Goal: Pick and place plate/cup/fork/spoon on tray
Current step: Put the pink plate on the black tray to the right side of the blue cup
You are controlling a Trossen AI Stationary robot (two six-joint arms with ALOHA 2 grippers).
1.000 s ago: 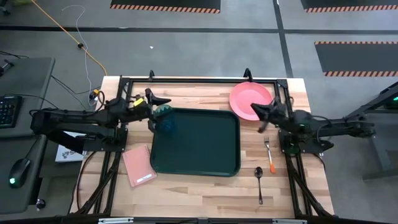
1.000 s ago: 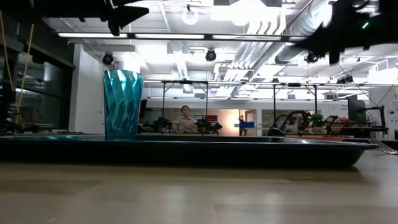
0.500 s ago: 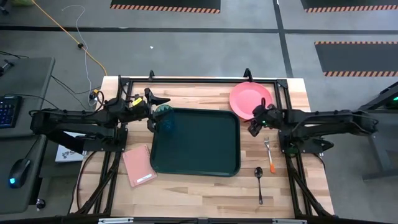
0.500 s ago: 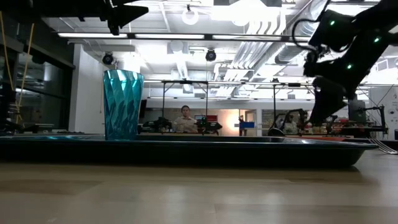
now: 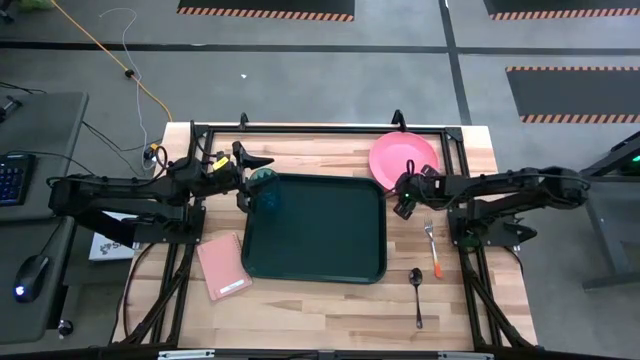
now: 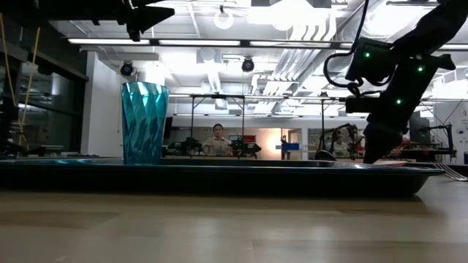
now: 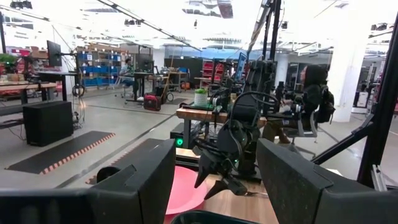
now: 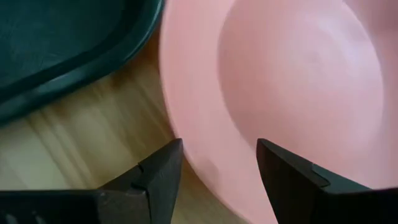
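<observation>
The teal cup stands upright on its base in the far left corner of the dark green tray. My left gripper hangs open above the cup, clear of it. The pink plate lies flat on the table at the far right. My right gripper points down, open, over the plate's rim beside the tray. The orange-handled fork and the dark spoon lie on the table right of the tray.
A pink rectangular pad lies at the tray's near left. A black frame runs along the table's far edge and sides. The plate's edge meets the tray's far right corner. A person sits far off in the room.
My right gripper has come down from above the plate's near edge and gone a little toward the tray, tipping over until its fingers point down at the plate's rim. The plate, the cup and my left arm have kept still.
</observation>
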